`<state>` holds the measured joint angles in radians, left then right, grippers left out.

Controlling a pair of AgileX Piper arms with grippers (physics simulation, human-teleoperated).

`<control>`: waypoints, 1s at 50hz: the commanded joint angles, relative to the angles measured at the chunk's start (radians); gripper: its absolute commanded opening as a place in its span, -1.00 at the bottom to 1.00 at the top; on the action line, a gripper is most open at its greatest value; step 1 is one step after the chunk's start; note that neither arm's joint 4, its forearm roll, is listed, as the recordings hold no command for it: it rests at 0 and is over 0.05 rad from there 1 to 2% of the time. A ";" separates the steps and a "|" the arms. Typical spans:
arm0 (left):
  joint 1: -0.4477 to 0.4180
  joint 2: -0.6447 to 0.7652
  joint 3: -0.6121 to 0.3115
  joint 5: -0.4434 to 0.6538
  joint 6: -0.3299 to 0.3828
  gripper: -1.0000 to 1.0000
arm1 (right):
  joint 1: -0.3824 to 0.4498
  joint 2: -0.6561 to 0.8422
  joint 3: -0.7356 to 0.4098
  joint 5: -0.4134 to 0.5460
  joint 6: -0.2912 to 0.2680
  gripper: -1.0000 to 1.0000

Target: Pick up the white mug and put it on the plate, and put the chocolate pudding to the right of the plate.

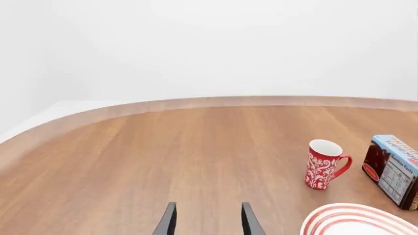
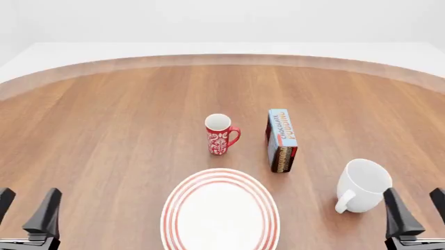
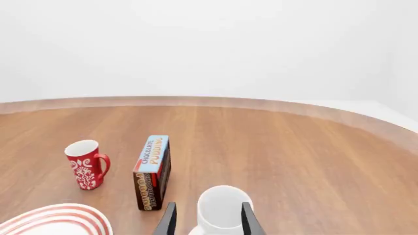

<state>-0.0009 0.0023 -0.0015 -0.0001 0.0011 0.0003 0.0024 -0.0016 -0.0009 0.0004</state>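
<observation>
Neither half of the task is done yet, as far as we can see. The plate (image 2: 220, 213) lies bare at six o'clock on the worktop (image 2: 111, 125), with nothing on it. The white mug (image 2: 363, 185) stands upright at about three o'clock from the plate, well apart from its rim, handle turned toward us. The pudding (image 2: 282, 139) stands on edge at about one o'clock from the plate, between the red mug (image 2: 220, 134) and the white mug, near the plate's far right rim but behind it rather than beside it. So we judge it needs shifting to three o'clock of the plate.

Our right gripper (image 2: 415, 211) sits low at the near right corner, just beside the white mug, fingers spread apart and holding nothing. In the right wrist view the mug (image 3: 222, 210) shows framed between those fingers, so we judge the first grasp is lined up but not begun. Our left gripper (image 2: 28, 208) rests at the near left corner, fingers likewise apart and empty, well away from everything.

What remains: lift the white mug onto the plate, then move the pudding to the plate's right.
</observation>
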 commanded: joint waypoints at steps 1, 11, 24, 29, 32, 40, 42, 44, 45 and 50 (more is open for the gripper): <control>-0.010 0.007 -0.003 0.004 0.013 1.00 | 0.000 0.004 -0.002 -0.002 0.003 1.00; -0.013 0.021 -0.002 -0.005 0.027 1.00 | 0.002 0.004 -0.002 -0.004 0.007 1.00; -0.032 0.068 -0.005 -0.042 0.050 1.00 | 0.004 0.003 -0.002 -0.005 0.008 1.00; -0.051 0.120 -0.012 -0.087 0.064 1.00 | 0.003 0.003 -0.002 -0.004 0.009 1.00; -0.067 0.150 -0.016 -0.111 0.071 1.00 | 0.004 0.002 -0.002 -0.004 0.009 1.00; -0.110 0.228 -0.043 -0.166 0.092 1.00 | 0.003 0.001 -0.003 -0.004 0.009 1.00; -0.114 0.234 -0.044 -0.170 0.094 1.00 | 0.003 0.001 -0.003 -0.003 0.009 1.00; -0.129 0.249 -0.049 -0.182 0.102 1.00 | 0.004 0.001 -0.003 -0.003 0.009 1.00; -0.133 0.257 -0.049 -0.188 0.105 1.00 | 0.004 0.001 -0.003 -0.003 0.009 1.00; -0.167 0.316 -0.052 -0.239 0.111 1.00 | 0.006 0.000 -0.003 -0.003 0.009 1.00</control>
<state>-0.1164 0.2282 -0.0404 -0.1663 0.0929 0.0045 0.0037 -0.0042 -0.0041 0.0090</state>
